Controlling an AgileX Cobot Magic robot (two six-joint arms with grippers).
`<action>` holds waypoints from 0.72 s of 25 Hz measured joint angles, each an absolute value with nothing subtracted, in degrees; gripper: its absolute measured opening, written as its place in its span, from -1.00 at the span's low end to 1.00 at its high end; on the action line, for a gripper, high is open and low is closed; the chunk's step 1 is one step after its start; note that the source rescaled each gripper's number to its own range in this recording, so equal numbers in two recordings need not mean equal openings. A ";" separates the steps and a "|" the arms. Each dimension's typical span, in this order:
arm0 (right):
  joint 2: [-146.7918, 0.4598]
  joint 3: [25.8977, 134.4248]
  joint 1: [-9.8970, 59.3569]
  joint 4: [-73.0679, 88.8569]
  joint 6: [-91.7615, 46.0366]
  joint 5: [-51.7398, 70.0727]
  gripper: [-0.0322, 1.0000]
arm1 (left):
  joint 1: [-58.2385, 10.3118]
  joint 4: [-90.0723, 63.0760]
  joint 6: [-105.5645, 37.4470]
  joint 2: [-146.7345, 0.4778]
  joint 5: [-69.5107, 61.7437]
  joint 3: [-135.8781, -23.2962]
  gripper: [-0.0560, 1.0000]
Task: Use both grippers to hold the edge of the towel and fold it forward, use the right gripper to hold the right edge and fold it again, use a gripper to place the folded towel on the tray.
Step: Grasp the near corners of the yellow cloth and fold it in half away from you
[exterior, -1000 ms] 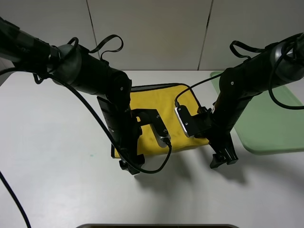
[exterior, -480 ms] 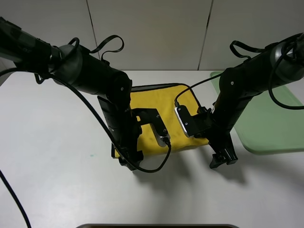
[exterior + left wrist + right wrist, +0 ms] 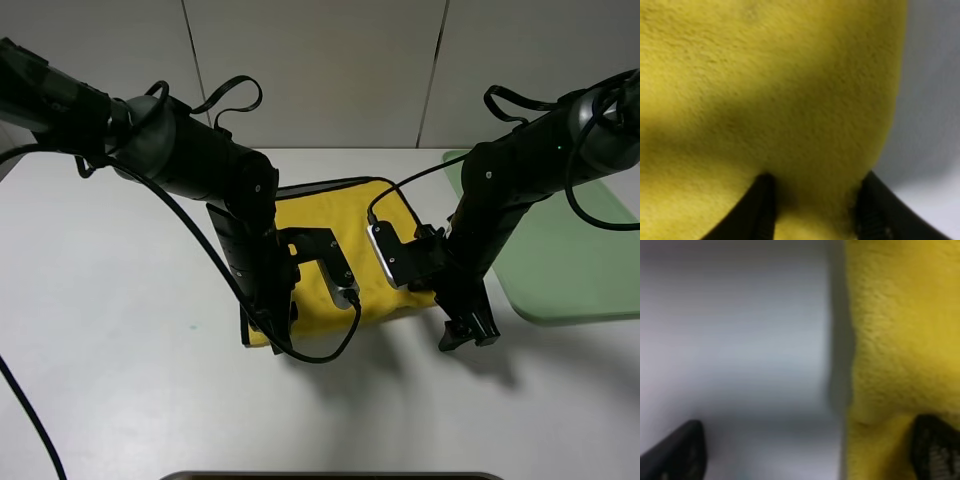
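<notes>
Yellow towel (image 3: 345,215) lies flat on the white desk (image 3: 110,300), about mid-desk between the two arms; green tray (image 3: 570,270) sits on the desk to the right, just beside the towel, nothing on it.

Left gripper (image 3: 267,335) points down at the towel's near left corner; in the left wrist view its two black fingers (image 3: 764,212) are drawn in partway, with yellow fabric filling the whole gap between them and bulging up, so it is pinching a bunch of towel at the edge; bare desk shows just past that edge; the corner looks slightly raised in the high view.

Right gripper (image 3: 462,335) points down at the near right corner, at the towel's right edge; in the right wrist view the fingers are spread wide, at opposite sides of the picture; one finger (image 3: 677,455) is over bare desk, the other (image 3: 935,450) over the towel; the towel's edge runs between them; nothing gripped; cannot tell whether the tips touch the desk, view is blurred.
</notes>
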State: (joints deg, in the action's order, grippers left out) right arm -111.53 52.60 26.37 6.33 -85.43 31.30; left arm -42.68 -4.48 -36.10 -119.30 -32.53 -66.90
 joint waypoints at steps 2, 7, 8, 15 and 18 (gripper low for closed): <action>-111.53 52.60 26.37 6.38 -85.43 31.19 0.61 | -42.68 -4.53 -36.14 -119.30 -32.53 -66.90 -0.32; -111.53 52.60 26.37 6.42 -85.43 30.58 0.15 | -42.68 -4.73 -36.14 -119.30 -32.53 -66.90 -0.39; -111.53 52.60 26.37 6.42 -85.43 30.33 0.04 | -42.68 -4.78 -36.14 -119.30 -32.58 -66.90 -0.39; -111.53 52.60 26.37 7.32 -85.43 29.75 -0.76 | -42.68 -4.96 -36.14 -119.41 -32.87 -66.90 -0.81; -111.53 52.60 26.37 7.96 -85.43 29.75 -0.94 | -42.68 -4.99 -36.14 -119.41 -32.92 -66.90 -0.88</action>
